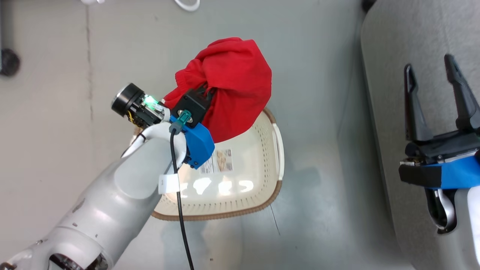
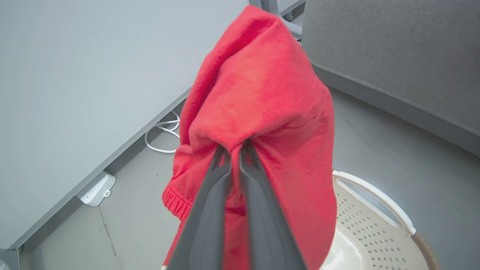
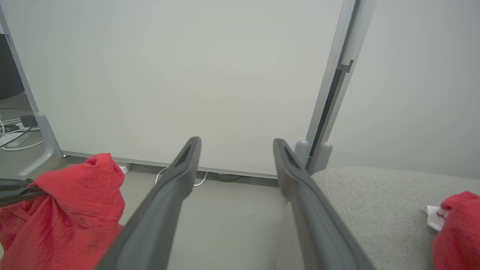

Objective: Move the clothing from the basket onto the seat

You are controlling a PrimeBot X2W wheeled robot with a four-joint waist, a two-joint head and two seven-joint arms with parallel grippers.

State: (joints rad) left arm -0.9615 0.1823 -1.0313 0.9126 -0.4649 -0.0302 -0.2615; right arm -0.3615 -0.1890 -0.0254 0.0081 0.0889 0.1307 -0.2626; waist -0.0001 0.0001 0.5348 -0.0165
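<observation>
Left gripper [image 2: 234, 148] pinched shut on red garment [image 1: 232, 82], hanging over far edge of basket [image 1: 278, 157]. From it seat [image 1: 386, 75] lies to robot's right, past basket. Right gripper [image 1: 429, 63] wide open, empty, above seat. Second garment [image 3: 455, 225] lies on seat.

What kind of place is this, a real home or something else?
Probably a lab or test room staged as a home corner: pale partition panels on metal feet, a power strip and loose cable on the grey floor, and a grey seat and laundry basket.
</observation>
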